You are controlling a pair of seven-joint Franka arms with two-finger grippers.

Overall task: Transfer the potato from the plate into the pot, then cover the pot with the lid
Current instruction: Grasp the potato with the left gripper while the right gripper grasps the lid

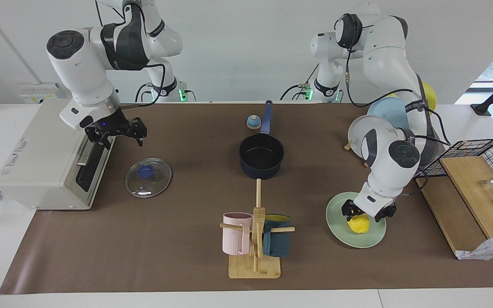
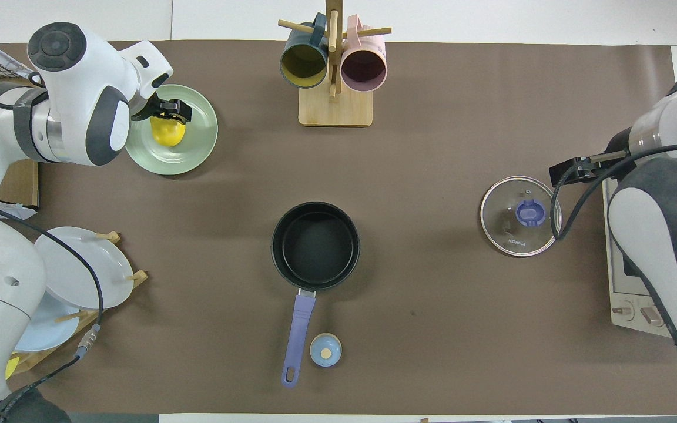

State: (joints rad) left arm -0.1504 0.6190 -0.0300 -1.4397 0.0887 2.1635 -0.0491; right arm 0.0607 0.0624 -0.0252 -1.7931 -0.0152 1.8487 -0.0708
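Note:
The yellow potato [image 1: 359,224] [image 2: 168,133] lies on the mint-green plate [image 1: 341,231] [image 2: 200,147] at the left arm's end of the table. My left gripper [image 1: 368,214] [image 2: 169,114] is low over the potato and open, one finger on each side of its top. The navy pot [image 1: 261,155] [image 2: 315,244] stands empty mid-table, its blue handle [image 2: 298,338] pointing toward the robots. The glass lid [image 1: 148,177] [image 2: 520,215] lies flat toward the right arm's end. My right gripper [image 1: 120,137] [image 2: 563,173] hangs open in the air over the lid's edge beside the oven.
A toaster oven [image 1: 47,158] stands beside the lid at the right arm's end. A mug tree [image 1: 255,239] holds a pink and a teal mug. A small bell [image 1: 253,122] sits next to the pot handle. Beside the green plate are a plate rack [image 2: 74,276] and a wire basket [image 1: 482,154].

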